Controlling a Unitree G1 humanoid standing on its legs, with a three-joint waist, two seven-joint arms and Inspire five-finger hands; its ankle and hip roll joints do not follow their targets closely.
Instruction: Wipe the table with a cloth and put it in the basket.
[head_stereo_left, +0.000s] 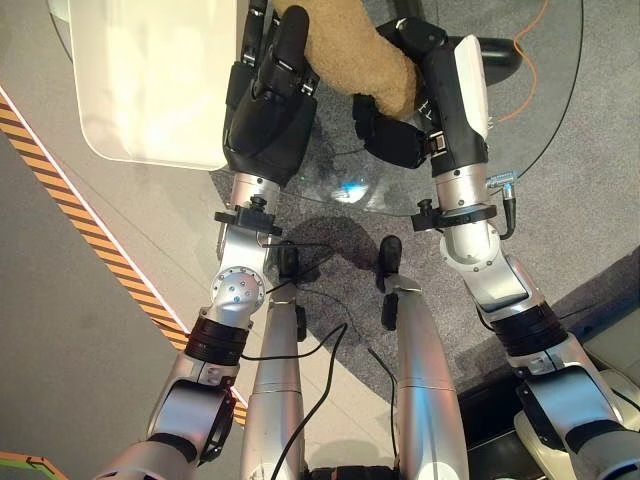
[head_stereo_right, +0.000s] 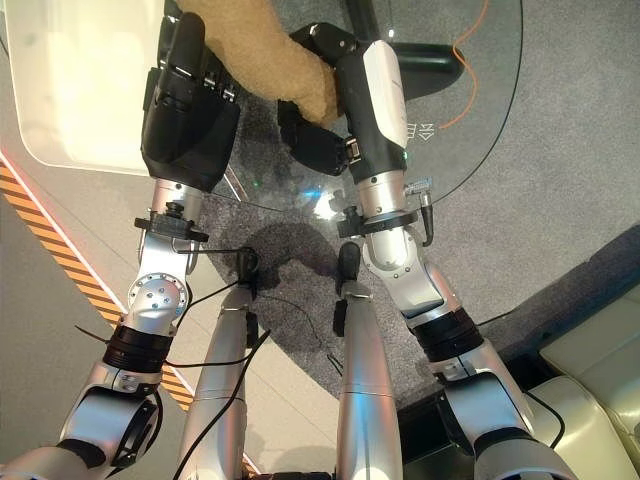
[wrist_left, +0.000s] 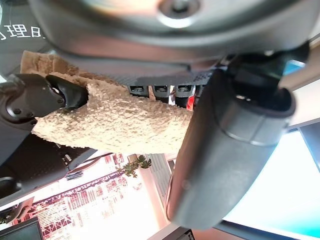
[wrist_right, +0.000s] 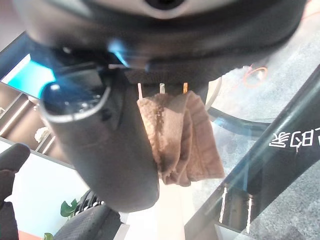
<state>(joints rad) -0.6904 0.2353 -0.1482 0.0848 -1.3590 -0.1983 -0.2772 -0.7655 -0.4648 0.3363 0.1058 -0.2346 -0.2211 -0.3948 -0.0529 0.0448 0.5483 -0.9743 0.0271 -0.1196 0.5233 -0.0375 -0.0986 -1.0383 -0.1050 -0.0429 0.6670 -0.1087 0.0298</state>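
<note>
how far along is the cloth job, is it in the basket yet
Not yet. The tan cloth is over the glass table, with both hands on it: the left hand lies over one end, and the right hand is at the other, with cloth hanging by its fingers in the right wrist view. So the cloth is picked up or mid-wipe. Whether wiping is finished cannot be told. Dropping it in a basket remains.

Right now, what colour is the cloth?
Tan cloth; clearest in the left wrist view.
</note>
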